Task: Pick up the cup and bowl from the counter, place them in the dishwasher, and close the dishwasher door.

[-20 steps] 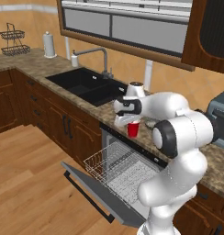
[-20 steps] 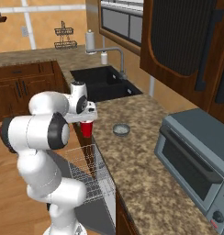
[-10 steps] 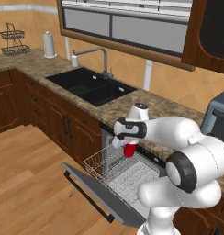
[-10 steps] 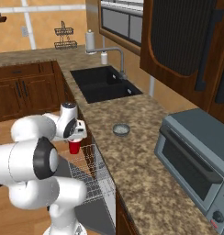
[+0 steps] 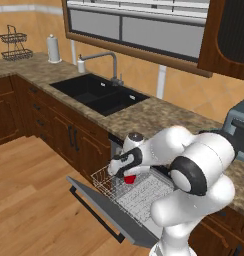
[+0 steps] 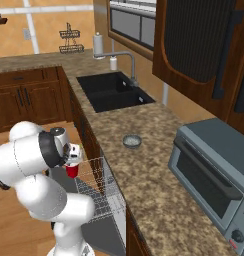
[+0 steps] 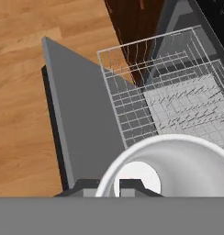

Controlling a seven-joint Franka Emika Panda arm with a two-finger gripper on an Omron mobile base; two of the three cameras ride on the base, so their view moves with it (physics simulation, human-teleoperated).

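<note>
Cup (image 5: pixel 129 178) clamped by its rim in the nearly closed gripper (image 5: pixel 125 172) over the pulled-out wire rack (image 5: pixel 139 192) of the open dishwasher, so placing is in hand and lowering then release comes next; right base view alone shows the bowl (image 6: pixel 132 141) waiting on the counter (image 6: pixel 159 200)
</note>
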